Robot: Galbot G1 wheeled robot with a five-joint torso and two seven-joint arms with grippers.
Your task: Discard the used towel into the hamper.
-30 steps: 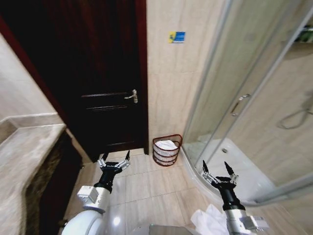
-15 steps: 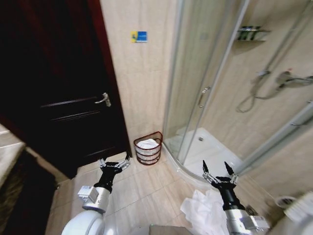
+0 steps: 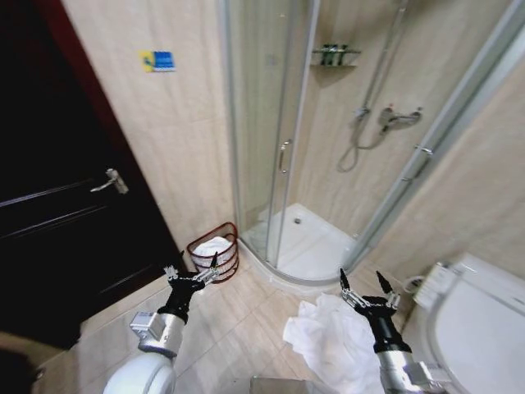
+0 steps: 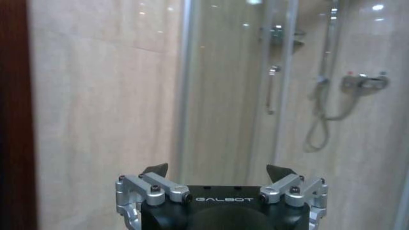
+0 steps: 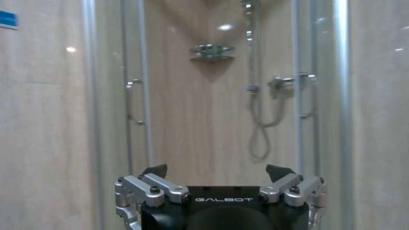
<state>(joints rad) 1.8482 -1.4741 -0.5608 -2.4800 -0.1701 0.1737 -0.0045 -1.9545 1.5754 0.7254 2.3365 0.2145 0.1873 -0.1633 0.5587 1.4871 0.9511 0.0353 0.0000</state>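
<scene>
Head view shows our right gripper (image 3: pixel 366 290) and left gripper (image 3: pixel 194 272) both spread and empty, the towel (image 3: pixel 328 341) heaped on the floor just beside the right arm, the hamper (image 3: pixel 215 254) beyond the left gripper; we judge loose folds could drag or snag the wire rim.

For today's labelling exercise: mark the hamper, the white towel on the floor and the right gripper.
hamper (image 3: pixel 227 246): head view, front wire ribs.
white towel on the floor (image 3: pixel 328 345): head view, middle of the heap.
right gripper (image 3: pixel 364 284): head view, between its open fingertips.
</scene>
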